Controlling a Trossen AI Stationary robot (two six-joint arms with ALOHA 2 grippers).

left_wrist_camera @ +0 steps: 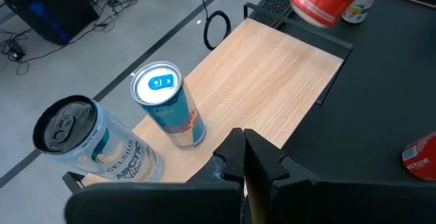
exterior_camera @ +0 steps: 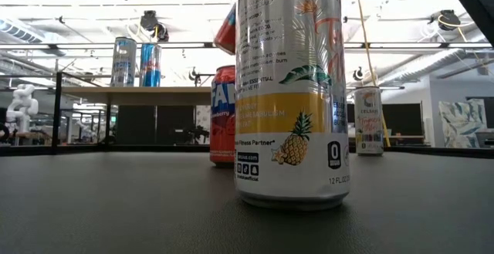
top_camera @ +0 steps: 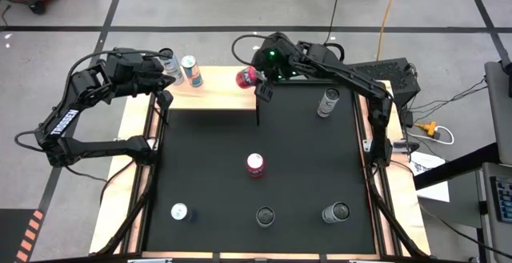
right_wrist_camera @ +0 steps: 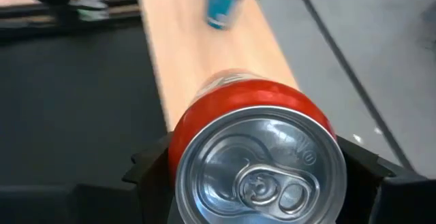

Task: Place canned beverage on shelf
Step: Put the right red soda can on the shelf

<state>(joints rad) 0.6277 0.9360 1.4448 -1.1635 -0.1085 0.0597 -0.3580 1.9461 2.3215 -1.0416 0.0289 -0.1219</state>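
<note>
Robotics lab: concrete floor (top_camera: 200,7), cables (top_camera: 448,103)

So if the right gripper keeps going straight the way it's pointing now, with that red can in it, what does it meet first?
Probably the blue can standing farther along the shelf. The right gripper points along the bare board with the red can. Depth is hard to judge, so it might pass above it.
</note>
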